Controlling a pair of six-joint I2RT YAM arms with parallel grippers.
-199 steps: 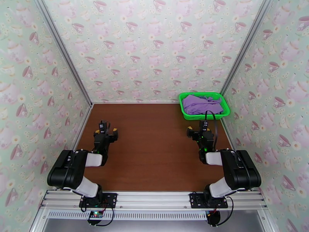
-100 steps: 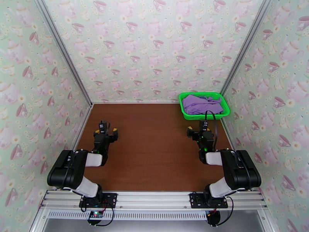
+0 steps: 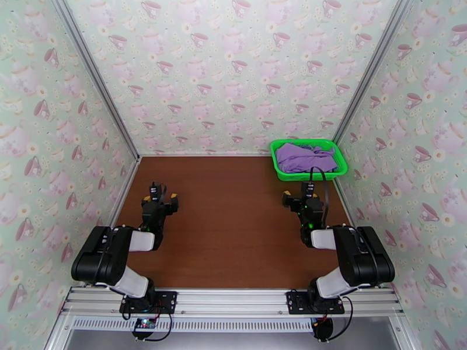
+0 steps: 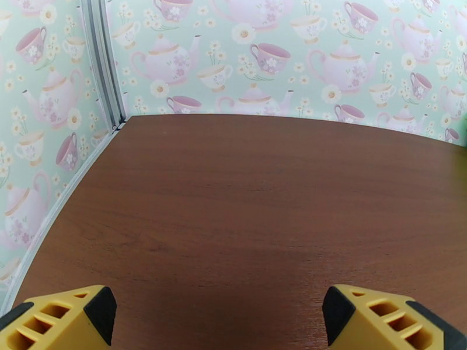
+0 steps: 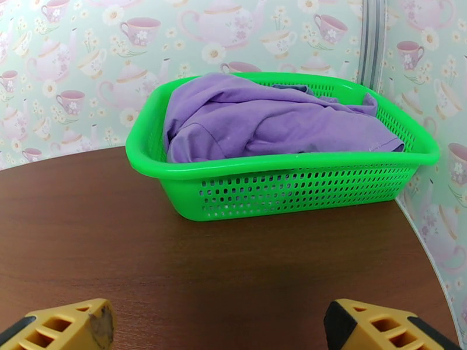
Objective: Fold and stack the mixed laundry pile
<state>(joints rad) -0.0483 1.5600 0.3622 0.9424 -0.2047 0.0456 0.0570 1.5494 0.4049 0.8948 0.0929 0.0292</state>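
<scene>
As it lies inside the green perforated plastic basket (image 5: 303, 191), the laundry pile (image 5: 274, 126) shows soft purple cloth, rumpled; left gripper (image 4: 219, 319) and right gripper (image 5: 219, 328) gape empty short of it.

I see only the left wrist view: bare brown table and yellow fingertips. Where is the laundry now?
Observer: In a green basket at the far right corner of the table.
Operator: Which garment lies on top?
Observer: A purple garment, crumpled and not folded.
Operator: Does the right gripper hold anything?
Observer: No. The right gripper is open and empty, on the near side of the basket and apart from it.
</scene>
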